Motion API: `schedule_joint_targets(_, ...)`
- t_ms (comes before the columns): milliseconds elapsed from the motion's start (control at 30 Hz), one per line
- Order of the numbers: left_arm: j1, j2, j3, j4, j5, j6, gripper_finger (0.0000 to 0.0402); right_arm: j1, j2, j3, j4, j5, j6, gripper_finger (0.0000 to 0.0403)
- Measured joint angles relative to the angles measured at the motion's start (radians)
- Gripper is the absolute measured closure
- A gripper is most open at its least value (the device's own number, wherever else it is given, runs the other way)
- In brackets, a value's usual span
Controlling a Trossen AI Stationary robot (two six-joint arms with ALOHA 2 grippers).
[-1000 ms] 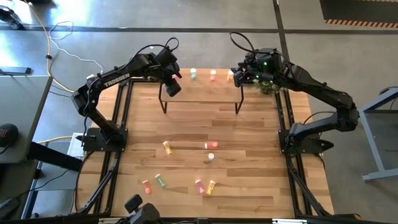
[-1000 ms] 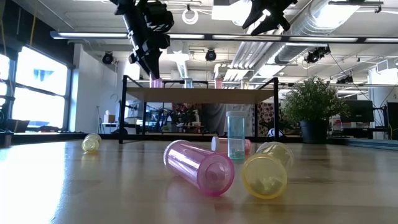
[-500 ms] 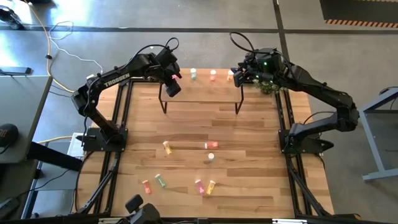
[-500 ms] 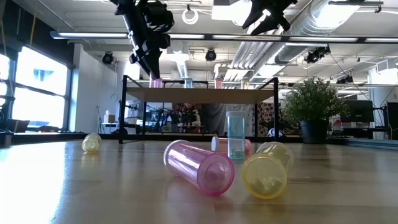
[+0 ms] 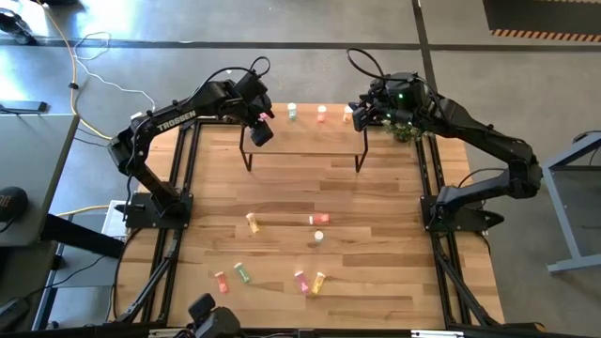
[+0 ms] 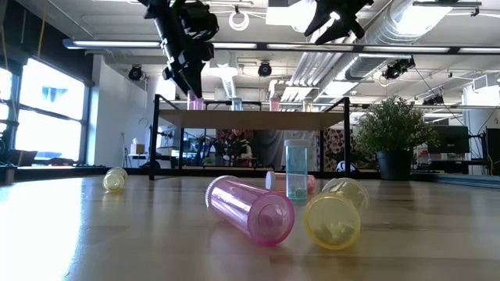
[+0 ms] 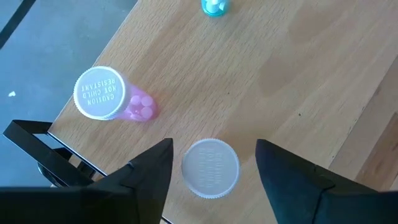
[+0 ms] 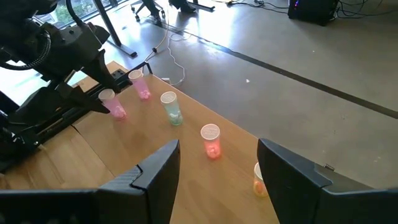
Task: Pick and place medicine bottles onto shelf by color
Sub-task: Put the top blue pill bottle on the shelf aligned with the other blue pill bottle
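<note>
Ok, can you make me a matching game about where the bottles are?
Things:
1. front pink bottle
2. teal bottle behind it
3. bottle under the left gripper

Places:
a. upright on the shelf
b. lying on the tabletop
c. upright on the tabletop

Pairs: 1-b, 2-c, 3-a

You are looking at a wood table [image 5: 376,216] carrying a shelf [image 5: 305,131] along its far edge. Standing on the shelf are two pink bottles [image 8: 142,86], a green bottle [image 8: 171,107], a red-orange bottle [image 8: 211,140] and a yellow bottle [image 8: 259,180], running from its left end to its right. Seven more bottles [image 5: 319,219] are loose on the table's middle and near part.
</note>
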Motion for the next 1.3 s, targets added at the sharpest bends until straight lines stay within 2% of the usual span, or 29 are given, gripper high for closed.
schedule_joint_targets(667, 0.0, -0.008, 0.0, -0.001, -0.014, 0.019, 0.0172, 0.0, 0.0, 0.0, -0.011, 0.0, 0.03, 0.0197)
schedule_joint_targets(1033, 0.0, -0.084, 0.001, -0.001, -0.059, 0.033, 0.0172, 0.0, 0.0, 0.0, -0.037, -0.004, 0.037, 0.0197)
schedule_joint_targets(1300, -0.043, -0.205, 0.001, -0.002, -0.028, -0.017, 0.0172, 0.023, 0.0, 0.0, -0.037, -0.19, -0.011, 0.0197)
